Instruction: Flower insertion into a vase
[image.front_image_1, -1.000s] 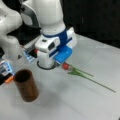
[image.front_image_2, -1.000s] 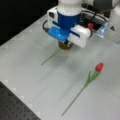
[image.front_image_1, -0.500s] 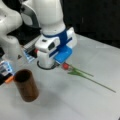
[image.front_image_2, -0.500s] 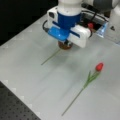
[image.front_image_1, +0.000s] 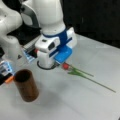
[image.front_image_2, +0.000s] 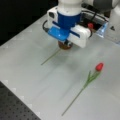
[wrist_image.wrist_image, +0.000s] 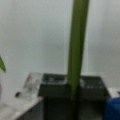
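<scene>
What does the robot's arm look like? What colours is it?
The arm is fat, round and glossy white. Near its end sits a bright blue band and a blue block, with white boxy parts beside them. The gripper fingers look dark grey.

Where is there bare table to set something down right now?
In a front view, the table is bare between the vase and the flower, down to the bottom edge. In a front view, both sides of the thin stem are bare. Crowded: around the gripper, low beside the flower's bud.
</scene>
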